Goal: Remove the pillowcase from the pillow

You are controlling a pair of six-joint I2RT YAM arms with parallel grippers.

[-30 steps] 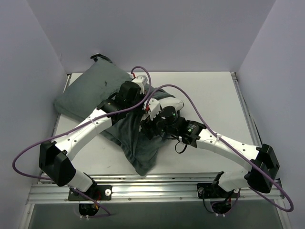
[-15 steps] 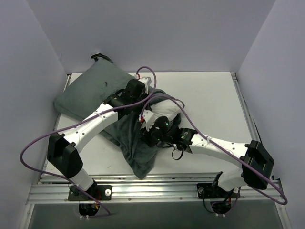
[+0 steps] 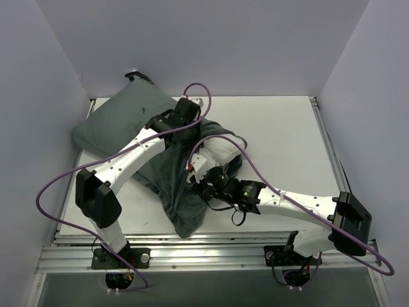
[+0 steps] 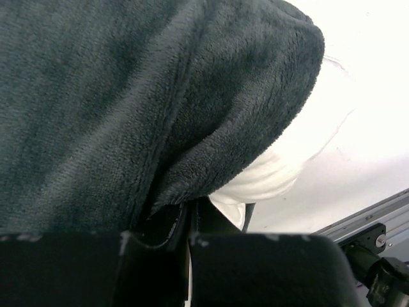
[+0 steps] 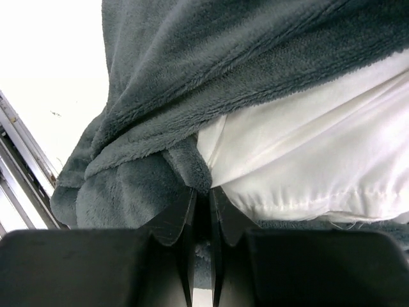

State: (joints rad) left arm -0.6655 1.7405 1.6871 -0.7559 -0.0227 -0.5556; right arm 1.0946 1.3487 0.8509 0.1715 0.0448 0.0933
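Note:
The dark grey-green pillowcase (image 3: 121,125) lies bunched from the far left corner to the near middle of the table. The white pillow (image 3: 220,150) bulges out of its opening at the centre. My left gripper (image 3: 195,121) is at the far edge of that opening, shut on the velvety pillowcase (image 4: 128,96); its closed tips (image 4: 190,214) sit under the fabric, beside the pillow (image 4: 275,173). My right gripper (image 3: 199,167) is at the near side, shut on a small fold of pillowcase (image 5: 195,169) right next to the pillow's seam (image 5: 307,160).
The white table (image 3: 281,141) is boxed in by pale walls on three sides. An aluminium rail (image 3: 211,256) runs along the near edge. Purple cables (image 3: 203,88) loop over both arms. A black object (image 3: 134,77) pokes out behind the pillowcase's far corner.
My right gripper has shut on a fold of the pillowcase and shifted nearer. My left gripper, still shut, has barely moved.

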